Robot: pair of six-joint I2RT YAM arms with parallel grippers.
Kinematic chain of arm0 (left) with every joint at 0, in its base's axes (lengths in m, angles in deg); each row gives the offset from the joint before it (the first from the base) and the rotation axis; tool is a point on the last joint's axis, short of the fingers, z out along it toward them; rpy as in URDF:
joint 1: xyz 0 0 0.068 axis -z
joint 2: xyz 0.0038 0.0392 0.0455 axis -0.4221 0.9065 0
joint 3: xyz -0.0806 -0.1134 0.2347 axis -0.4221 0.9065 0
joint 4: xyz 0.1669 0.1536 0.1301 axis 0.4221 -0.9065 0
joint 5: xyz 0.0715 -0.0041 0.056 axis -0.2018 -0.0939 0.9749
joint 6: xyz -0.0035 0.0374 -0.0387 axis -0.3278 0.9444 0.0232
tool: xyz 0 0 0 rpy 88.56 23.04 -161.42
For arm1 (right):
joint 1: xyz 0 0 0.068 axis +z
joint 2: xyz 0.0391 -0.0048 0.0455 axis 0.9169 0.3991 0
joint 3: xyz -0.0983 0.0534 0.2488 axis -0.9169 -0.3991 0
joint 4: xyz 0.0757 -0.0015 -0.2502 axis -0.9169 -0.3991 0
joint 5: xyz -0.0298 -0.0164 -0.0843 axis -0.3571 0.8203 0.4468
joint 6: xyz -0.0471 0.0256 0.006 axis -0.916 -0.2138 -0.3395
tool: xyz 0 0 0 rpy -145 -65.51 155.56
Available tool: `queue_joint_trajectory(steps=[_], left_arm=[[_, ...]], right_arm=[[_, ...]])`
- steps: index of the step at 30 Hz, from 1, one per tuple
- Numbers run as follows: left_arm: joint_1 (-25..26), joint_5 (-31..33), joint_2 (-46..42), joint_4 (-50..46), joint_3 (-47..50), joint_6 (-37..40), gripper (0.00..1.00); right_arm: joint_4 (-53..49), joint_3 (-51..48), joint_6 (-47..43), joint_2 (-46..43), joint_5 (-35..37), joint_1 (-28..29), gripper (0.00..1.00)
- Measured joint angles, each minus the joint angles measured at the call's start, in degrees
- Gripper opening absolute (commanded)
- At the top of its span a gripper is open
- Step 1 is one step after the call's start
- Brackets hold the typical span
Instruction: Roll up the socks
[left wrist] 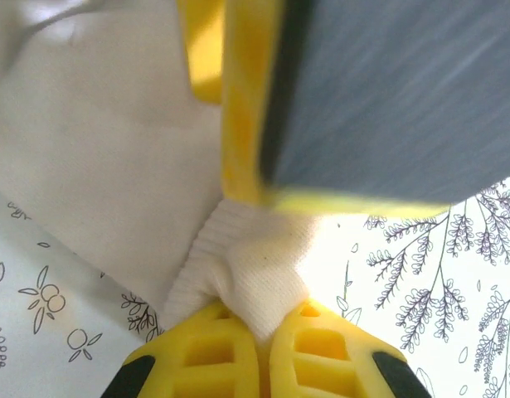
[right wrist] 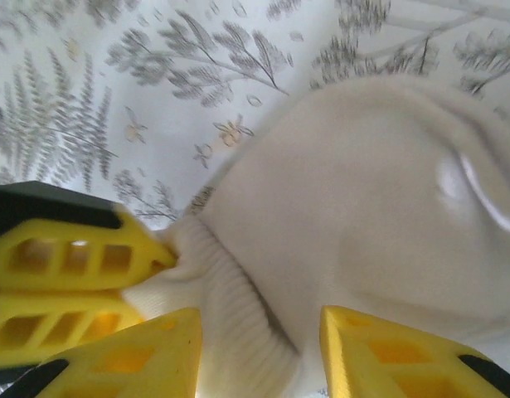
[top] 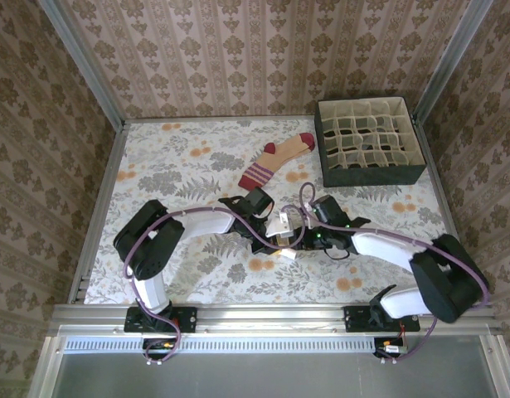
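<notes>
Two socks need rolling, and as far as I can judge neither is rolled yet. Nearest, low in the middle of the top view, both arms meet over the cream sock (right wrist: 362, 207), which sits in a soft heap on the desk (top: 180, 166) between them. The left claw (left wrist: 267, 319) is clamped tight on a pinch of the sock's ribbed cuff. The right claw (right wrist: 259, 319) has its jaws standing apart astride the same cuff, just beside the left one, and I cannot see it squeezing the fabric. No firm coil shows anywhere in the cloth, so I take this roll to be only at its start.

Farther back, in the upper middle of the top view, the tan sock (top: 275, 157) lies flat at full length, well apart from both claws. It looks untouched. Farthest off, at the upper right, stands a divided box (top: 372, 172).
</notes>
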Motion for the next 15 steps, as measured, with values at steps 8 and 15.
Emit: queue_joint_trajectory(steps=[8, 15], left_arm=[[-1.0, -3.5, 1.8, -1.4, -1.6, -2.1, 0.0], [-2.3, -7.9, 4.2, -3.7, -4.0, -4.0, 0.0]], right_arm=[[2.0, -5.7, 1.4, -11.8, 2.0, -0.4, 0.51], [5.0, -7.3, 1.4, -9.4, -0.8, -0.3, 0.52]])
